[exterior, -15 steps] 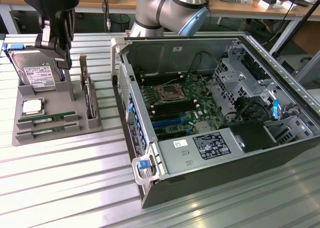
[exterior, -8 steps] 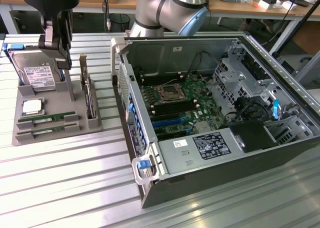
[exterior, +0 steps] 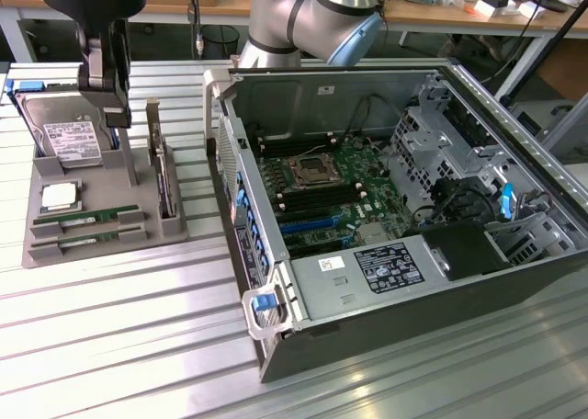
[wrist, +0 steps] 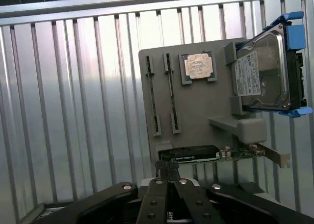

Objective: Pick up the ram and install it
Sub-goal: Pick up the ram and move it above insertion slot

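The ram [exterior: 87, 215] sits on edge in the grey holder tray [exterior: 41, 175]. It looks light, stiff and fragile, best pinched across its thin faces, mid-length. The end effector [exterior: 118, 116] hovers over the tray, fingers together, seemingly empty.

Looks like a robotics lab or electronics workshop. Beneath the claw [exterior: 118, 120], a worktable of ribbed aluminium slats [exterior: 110, 318] and a grey moulded parts fixture [exterior: 92, 251], with a silver hard drive bearing a white label [exterior: 69, 134] propped just beside the claw. Well off from the claw, toward the exterior view's right, an open grey metal computer case [exterior: 413, 332] baring a green motherboard [exterior: 322, 175]. Far behind the claw, wooden-topped benches [exterior: 432, 16] cluttered with cables, and a black waste bin [exterior: 220, 40] underneath.
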Controlling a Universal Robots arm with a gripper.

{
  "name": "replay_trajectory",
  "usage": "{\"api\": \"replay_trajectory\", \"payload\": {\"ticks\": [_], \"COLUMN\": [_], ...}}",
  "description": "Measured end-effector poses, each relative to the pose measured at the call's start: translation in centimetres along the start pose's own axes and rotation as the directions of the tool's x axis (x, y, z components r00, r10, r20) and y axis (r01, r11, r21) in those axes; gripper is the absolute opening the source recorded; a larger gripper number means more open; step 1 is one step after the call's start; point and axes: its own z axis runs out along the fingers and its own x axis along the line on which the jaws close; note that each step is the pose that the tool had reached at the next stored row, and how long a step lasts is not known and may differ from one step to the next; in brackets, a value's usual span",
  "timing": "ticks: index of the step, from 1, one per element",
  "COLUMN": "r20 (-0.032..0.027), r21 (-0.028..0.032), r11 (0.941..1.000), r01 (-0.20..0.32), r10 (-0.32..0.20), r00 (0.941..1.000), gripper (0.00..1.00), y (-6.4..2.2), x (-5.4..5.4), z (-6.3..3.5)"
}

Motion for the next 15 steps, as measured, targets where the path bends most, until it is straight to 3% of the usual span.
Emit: {"api": "replay_trajectory", "payload": {"ticks": [7, 15], "r20": [-0.0027, -0.0075], "r21": [-0.0004, -0.0014], "r11": [0.9987, 0.9913], "r01": [0.051, 0.132], "r10": [-0.051, -0.132], "r00": [0.9987, 0.9913], "gripper": [0.11, 0.11], "y": [0.0, 0.0], "x": [0.0, 0.0], "z": [0.0, 0.0]}}
